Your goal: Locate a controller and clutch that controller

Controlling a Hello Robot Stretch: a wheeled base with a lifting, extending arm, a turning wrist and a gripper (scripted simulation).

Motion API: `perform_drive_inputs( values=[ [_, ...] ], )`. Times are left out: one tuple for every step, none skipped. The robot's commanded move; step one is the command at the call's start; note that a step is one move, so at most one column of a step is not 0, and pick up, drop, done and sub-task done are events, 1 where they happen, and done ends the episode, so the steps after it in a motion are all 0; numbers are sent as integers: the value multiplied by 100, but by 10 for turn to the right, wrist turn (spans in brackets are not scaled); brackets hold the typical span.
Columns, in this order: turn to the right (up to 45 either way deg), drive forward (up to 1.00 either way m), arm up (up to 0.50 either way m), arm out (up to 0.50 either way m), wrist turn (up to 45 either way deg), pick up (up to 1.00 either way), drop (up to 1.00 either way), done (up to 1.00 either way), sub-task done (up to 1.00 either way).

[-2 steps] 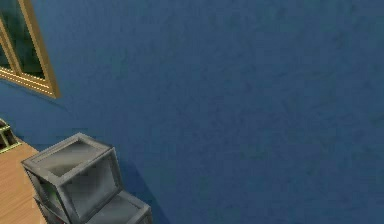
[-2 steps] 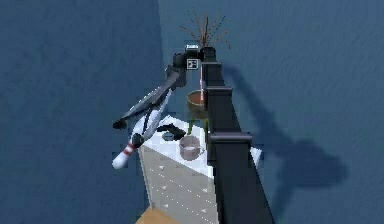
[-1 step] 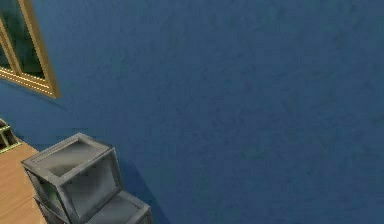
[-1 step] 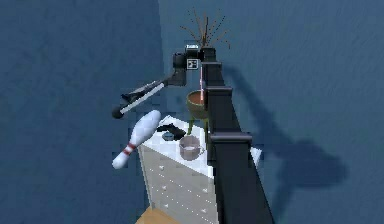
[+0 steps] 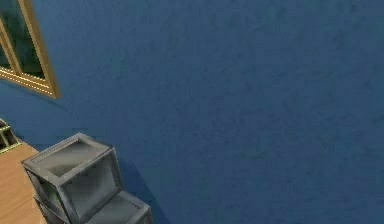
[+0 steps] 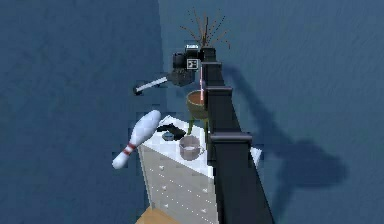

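Black flat lump (image 6: 172, 130) on the white dresser (image 6: 175, 185), between the bowling pin (image 6: 140, 137) and the grey mug (image 6: 189, 148), is probably the controller; likely light hard plastic, kinda slick, best grabbed across its narrow middle; pincer (image 6: 142, 89) has only blue wall (image 6: 80, 60) behind it, so it holds nothing; can't tell its gap.

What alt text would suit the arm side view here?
The robot's dark arm rises beside a white dresser, its gripper against a blue wall. On the dresser: a white bowling pin, a small dark object, a grey cup, a potted plant.
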Motion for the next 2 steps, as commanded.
perform_drive_inputs(
  values=[
    [0, 0, 0, 0, 300, 0, 0, 0, 0],
    [0, 0, -30, 0, 0, 0, 0, 0, 0]
  ],
)
